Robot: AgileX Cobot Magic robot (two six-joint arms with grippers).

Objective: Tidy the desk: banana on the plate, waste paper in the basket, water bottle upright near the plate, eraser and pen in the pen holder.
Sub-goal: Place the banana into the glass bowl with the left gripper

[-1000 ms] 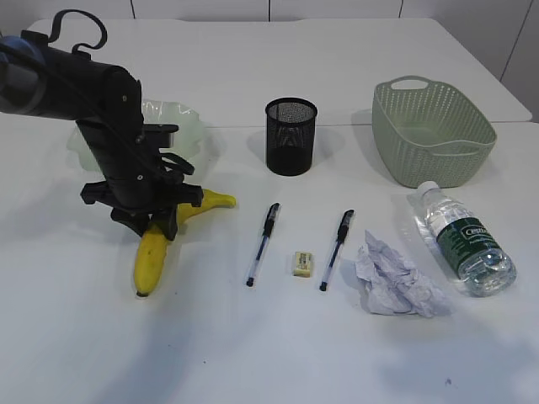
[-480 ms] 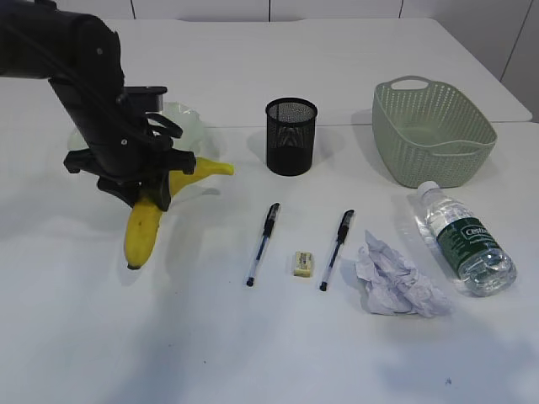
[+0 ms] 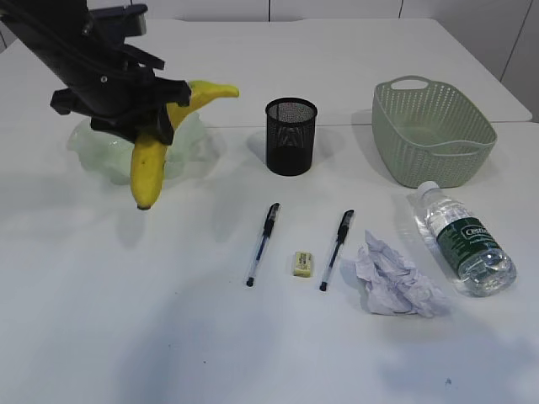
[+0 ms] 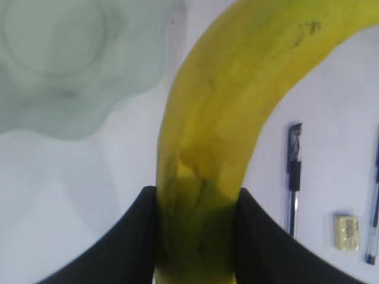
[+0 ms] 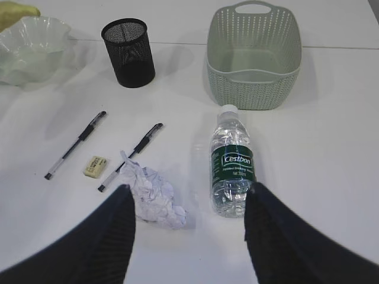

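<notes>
One banana (image 3: 148, 165). One plate (image 3: 192, 141), pale green glass with a wavy rim. One pen holder (image 3: 290, 136), black mesh. One basket (image 3: 433, 133), sage-green plastic. Two pens: one (image 3: 263, 243) to the left of the eraser, the other (image 3: 336, 249) to its right. One eraser (image 3: 302, 263). One ball of waste paper (image 3: 397, 281). One bottle (image 3: 463, 239), lying on its side. Two end effectors: the left (image 3: 139, 126) shows in the exterior view, and the right (image 5: 186, 231) shows only in its own wrist view. One white worktop (image 3: 168, 337) carries it all.
</notes>
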